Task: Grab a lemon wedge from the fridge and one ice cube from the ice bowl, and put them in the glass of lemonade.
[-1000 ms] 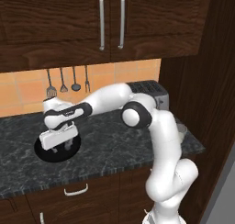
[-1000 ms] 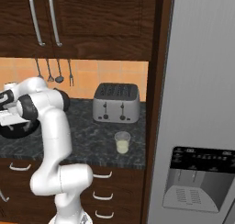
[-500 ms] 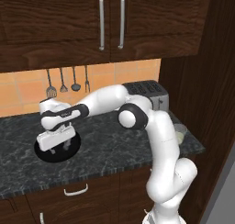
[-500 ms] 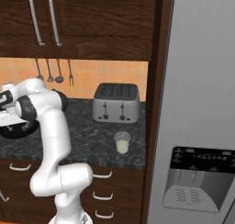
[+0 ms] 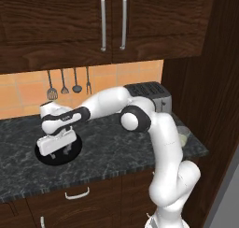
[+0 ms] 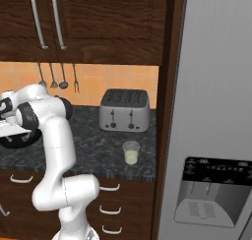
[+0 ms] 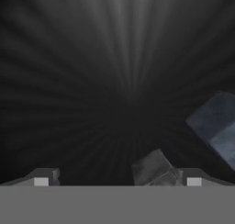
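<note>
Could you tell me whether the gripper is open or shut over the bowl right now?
Open: the gripper has its tips spread wide inside the black bowl, an ice cube between them.

- The ice bowl (image 5: pixel 46 158) is black; in the hand view its inside (image 7: pixel 114 81) shows dark grey with paler streaks that spread like rays from the middle.
- One ice cube (image 7: pixel 153 169), just beside the right finger tip (image 7: pixel 193 181), is pale grey.
- A second ice cube (image 7: pixel 215 124), above that tip and to its right, is grey-blue, with a lighter face.
- The finger tips are dark with a small pale square each.
- The counter (image 5: pixel 116 147) is black with grey marble speckles.
- The glass of lemonade (image 6: pixel 131 152) is clear, with pale yellowish-white liquid.
- The toaster (image 6: pixel 125 110) is silver.
- The fridge (image 6: pixel 216 111) is plain grey, with a black dispenser panel (image 6: pixel 210 171).
- The cabinets (image 5: pixel 70 26) are dark brown wood.
- The wall tiles (image 5: pixel 28 91) are orange.
</note>
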You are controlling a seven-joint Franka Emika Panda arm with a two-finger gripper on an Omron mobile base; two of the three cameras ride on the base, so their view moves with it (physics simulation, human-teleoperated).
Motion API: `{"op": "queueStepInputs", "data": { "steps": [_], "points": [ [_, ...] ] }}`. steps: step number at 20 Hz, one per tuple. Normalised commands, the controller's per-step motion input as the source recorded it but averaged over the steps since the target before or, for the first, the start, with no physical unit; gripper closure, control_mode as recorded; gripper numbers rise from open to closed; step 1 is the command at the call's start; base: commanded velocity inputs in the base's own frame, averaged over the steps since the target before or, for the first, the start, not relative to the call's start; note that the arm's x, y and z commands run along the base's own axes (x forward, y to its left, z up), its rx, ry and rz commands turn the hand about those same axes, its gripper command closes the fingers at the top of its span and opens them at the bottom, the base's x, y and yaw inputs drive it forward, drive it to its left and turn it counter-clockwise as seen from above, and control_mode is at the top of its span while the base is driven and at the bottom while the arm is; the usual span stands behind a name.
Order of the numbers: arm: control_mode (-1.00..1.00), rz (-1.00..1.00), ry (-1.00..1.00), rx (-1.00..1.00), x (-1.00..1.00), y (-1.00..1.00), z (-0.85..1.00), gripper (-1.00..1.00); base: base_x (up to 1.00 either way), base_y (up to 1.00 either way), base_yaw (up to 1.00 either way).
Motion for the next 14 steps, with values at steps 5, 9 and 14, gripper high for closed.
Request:
{"op": "queueStepInputs", "data": {
  "steps": [5, 9, 14],
  "points": [
    [-1.0, 0.0, -0.01, 0.06, -0.02, -0.14, -0.02, -1.0, 0.0, 0.0, 0.0],
    [-1.0, 0.03, 0.0, 0.01, -0.16, 0.0, -0.04, -1.0, 0.0, 0.0, 0.0],
    [-1.0, 0.03, 0.0, 0.0, -0.04, 0.0, -0.17, -1.0, 0.0, 0.0, 0.0]
  ]
}}
